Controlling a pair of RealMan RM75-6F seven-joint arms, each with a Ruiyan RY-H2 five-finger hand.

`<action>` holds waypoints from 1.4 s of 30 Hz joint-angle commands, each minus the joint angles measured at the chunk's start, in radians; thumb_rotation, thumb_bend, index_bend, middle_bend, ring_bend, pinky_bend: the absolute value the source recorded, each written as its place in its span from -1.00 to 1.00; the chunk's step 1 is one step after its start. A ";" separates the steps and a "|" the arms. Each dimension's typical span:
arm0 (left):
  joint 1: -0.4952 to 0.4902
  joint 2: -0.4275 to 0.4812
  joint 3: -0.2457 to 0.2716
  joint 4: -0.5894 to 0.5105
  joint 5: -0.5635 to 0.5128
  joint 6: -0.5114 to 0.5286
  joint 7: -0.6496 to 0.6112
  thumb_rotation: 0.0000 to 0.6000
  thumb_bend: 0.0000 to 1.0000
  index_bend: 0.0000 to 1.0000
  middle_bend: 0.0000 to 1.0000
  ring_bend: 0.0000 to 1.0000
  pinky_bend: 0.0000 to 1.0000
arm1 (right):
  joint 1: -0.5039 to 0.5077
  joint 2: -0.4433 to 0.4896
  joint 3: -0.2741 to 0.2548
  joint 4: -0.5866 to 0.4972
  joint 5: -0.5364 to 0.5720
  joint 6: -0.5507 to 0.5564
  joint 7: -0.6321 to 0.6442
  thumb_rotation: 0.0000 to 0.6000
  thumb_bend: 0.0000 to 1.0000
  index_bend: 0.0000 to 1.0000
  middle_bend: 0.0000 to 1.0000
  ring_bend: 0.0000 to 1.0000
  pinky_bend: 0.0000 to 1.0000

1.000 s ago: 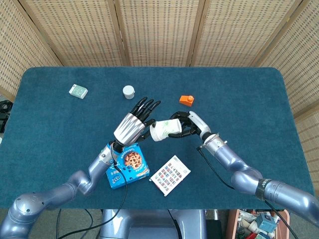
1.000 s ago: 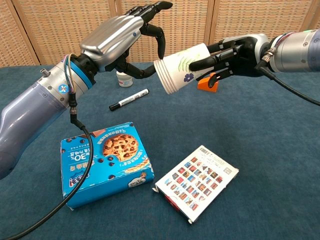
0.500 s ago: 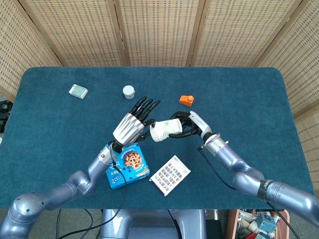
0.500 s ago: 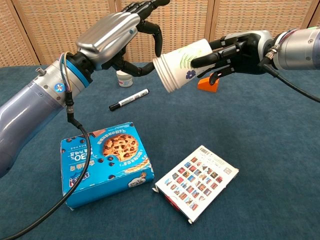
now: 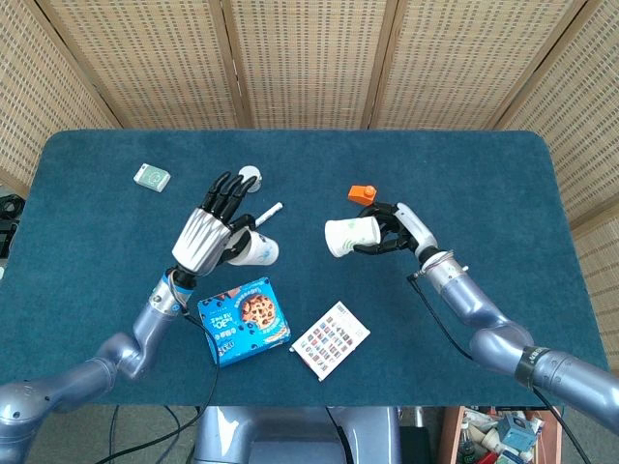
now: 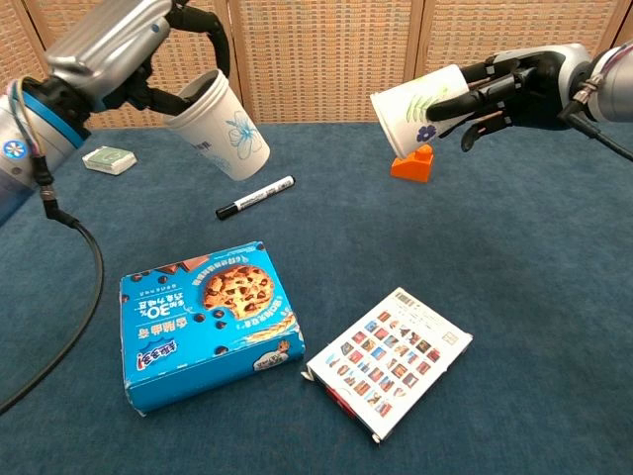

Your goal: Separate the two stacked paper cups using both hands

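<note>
Chest view — one paper cup (image 6: 220, 126) gripped in left hand (image 6: 109, 49), another cup (image 6: 427, 97) clasped in right hand (image 6: 519, 81) — well apart.

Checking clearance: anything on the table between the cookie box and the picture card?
Nothing. In the chest view, bare blue cloth separates the blue cardboard cookie box from the white picture card.

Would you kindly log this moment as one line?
cups: separated | left robot hand: holds blue-flower cup | right robot hand: holds purple-flower cup
</note>
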 commanded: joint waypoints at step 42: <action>0.161 0.408 0.140 -0.216 -0.064 -0.286 0.015 1.00 -0.56 -1.00 -1.00 -1.00 -1.00 | -0.091 0.033 -0.311 0.040 -0.338 0.511 -0.697 1.00 -0.88 -1.00 -1.00 -1.00 -0.67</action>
